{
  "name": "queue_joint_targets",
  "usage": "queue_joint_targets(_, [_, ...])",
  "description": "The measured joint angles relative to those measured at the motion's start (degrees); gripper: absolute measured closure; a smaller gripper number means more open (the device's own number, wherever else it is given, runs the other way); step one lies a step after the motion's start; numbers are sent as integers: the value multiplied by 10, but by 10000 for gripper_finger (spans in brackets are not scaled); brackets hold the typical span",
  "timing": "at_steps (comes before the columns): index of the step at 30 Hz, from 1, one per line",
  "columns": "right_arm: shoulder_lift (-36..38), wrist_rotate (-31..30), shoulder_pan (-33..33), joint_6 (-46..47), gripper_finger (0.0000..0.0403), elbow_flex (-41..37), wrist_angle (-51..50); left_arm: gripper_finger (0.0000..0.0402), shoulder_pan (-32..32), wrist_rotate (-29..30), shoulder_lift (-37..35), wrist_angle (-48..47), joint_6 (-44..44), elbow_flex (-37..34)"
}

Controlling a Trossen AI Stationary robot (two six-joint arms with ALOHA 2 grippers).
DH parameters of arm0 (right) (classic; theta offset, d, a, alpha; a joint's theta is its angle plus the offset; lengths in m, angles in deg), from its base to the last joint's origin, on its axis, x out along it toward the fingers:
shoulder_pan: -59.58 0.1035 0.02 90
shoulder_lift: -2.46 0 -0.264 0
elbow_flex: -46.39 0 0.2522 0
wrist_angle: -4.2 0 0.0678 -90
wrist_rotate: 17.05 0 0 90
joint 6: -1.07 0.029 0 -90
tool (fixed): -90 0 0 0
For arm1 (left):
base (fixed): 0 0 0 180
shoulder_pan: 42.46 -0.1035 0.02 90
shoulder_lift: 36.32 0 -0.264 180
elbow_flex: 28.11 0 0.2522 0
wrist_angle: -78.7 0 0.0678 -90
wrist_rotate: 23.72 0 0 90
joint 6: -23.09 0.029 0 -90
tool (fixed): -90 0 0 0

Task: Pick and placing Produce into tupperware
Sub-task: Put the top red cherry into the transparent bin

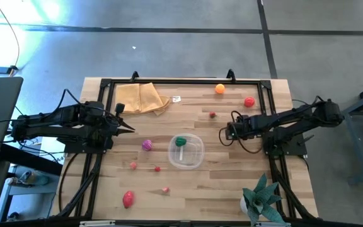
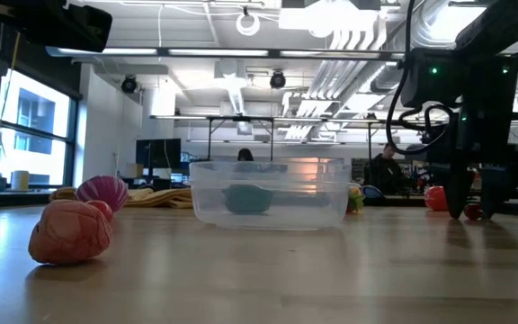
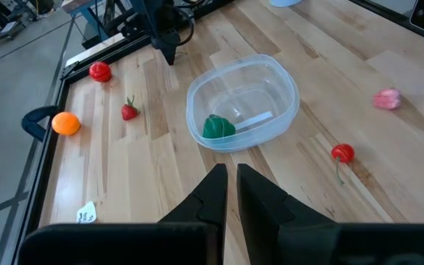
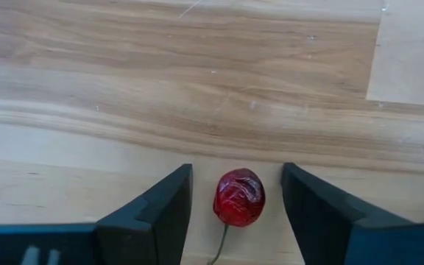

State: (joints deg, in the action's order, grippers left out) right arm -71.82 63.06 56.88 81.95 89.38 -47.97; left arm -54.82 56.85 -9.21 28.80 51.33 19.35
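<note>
Red and small, a cherry [image 4: 239, 197] lies on the tabletop [image 4: 197, 88] between the two open fingers [image 4: 160, 210] of your right hand [image 4: 235, 202]. The fingers stand on each side of it and do not touch it yet. I judge that you are at the picking step for this fruit. The next move asks you to close the fingers gently on the round body, not on the thin stem, because such a small ball can roll away. After that you must lift it and carry it to the clear tub [image 1: 186, 152], which stands near the middle of the tabletop, to the left of this hand. One green piece [image 1: 180, 141] is already inside the tub. The other fruits lie well apart around it, for example the orange one [image 1: 220, 89] at the far edge and a magenta one [image 1: 147, 145] just beside the tub. Your left hand [image 3: 227, 180] waits above the left side with its fingers almost together, holding nothing.
</note>
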Motion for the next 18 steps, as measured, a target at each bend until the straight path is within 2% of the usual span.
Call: queue_joint_targets(18, [0,4,2,1,273,0,8,378,0,0,0,0,0,0])
